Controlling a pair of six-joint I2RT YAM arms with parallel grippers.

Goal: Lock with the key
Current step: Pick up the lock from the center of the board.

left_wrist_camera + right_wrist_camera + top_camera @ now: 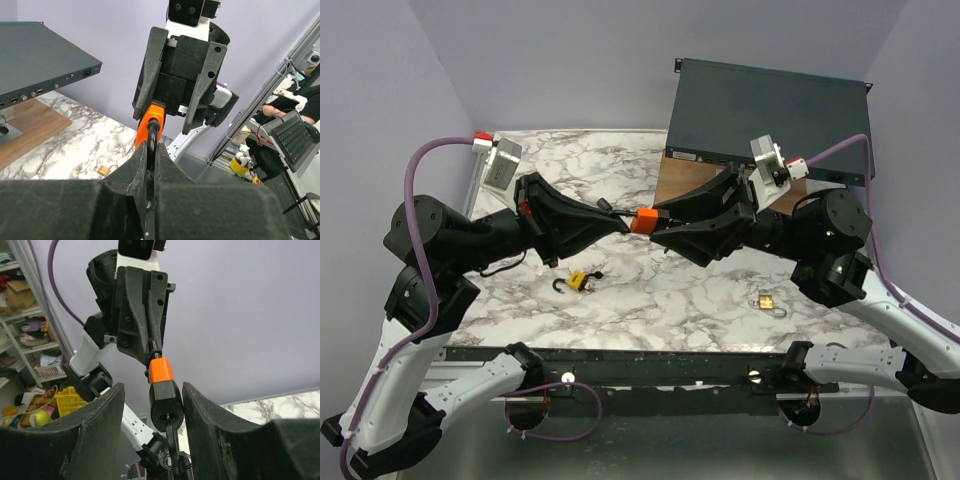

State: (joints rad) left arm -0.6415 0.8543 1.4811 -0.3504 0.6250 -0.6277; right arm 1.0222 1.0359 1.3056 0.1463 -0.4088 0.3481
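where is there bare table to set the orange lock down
Front centre marble between the yellow lock and brass lock is bare; so is the rear left strip. Crowded: rear right by the switch, and mid-table under the orange lock.

The padlock (pixel 642 222) is held in the air, lying roughly level, with its dark shackle pinched in the closed left tool (pixel 151 150). Its body is orange next to the shackle and black at the far end. That black end sits between the spread fingers of the right tool (pixel 154 387), close against one finger and clear of the other. A key (pixel 172 437) appears to sit in the black end face, with a thin ring (pixel 176 460) on it.
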